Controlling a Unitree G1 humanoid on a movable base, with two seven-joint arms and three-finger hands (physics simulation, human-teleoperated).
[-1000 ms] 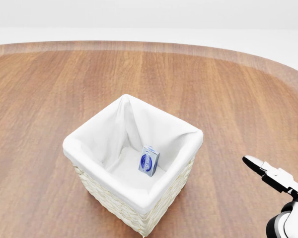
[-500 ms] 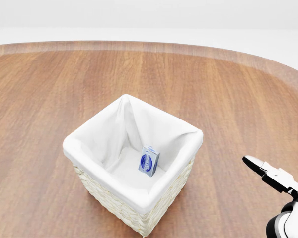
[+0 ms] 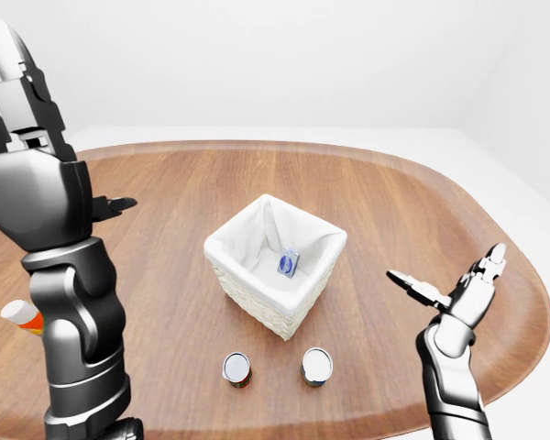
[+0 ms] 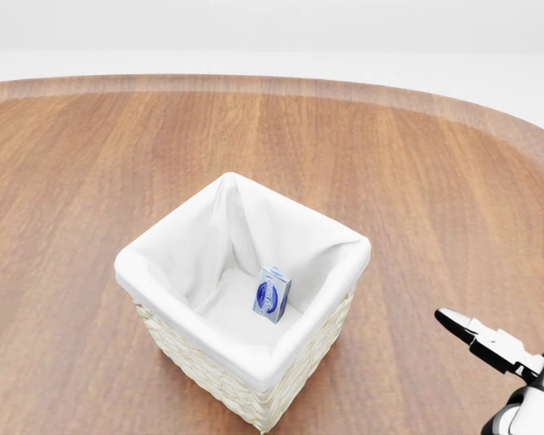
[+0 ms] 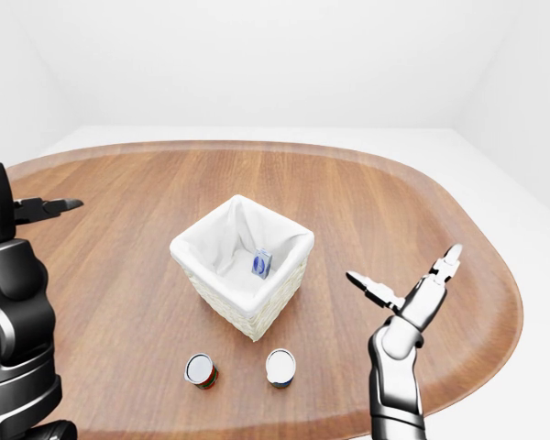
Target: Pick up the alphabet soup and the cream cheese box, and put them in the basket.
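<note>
1. Head view: the square white-lined wicker basket (image 4: pixel 245 299) sits where it did a second ago, at the middle of the brown oval wooden tabletop (image 4: pixel 417 172). The small blue-and-white cream cheese box (image 4: pixel 272 294) still stands inside it on the liner floor, leaning toward the wall at 3 o'clock. Only the silver-and-black right hand (image 4: pixel 503 362) has changed: at about 4 o'clock from the basket, it has sunk a little lower and slid slightly left, its fingers (image 4: pixel 458 323) spread and holding nothing.

2. Left-eye view: the dark grey left hand (image 3: pixel 32 174) is raised high at the left edge, at roughly 9 o'clock from the basket, fingers splayed and empty. Two cans stand at 6 o'clock from the basket: a silver-topped can with a red and dark label (image 3: pixel 236 368) and, beside it, a silver-topped can with a darker side (image 3: pixel 316 366). Which one is the alphabet soup I cannot tell. An orange-and-white object (image 3: pixel 23 317) peeks out behind the left arm.

3. Right-eye view: the same layout, with the right hand well apart from both cans. My reading is that the box is done, the soup remains, and the drifting right hand may be starting toward the cans.
</note>
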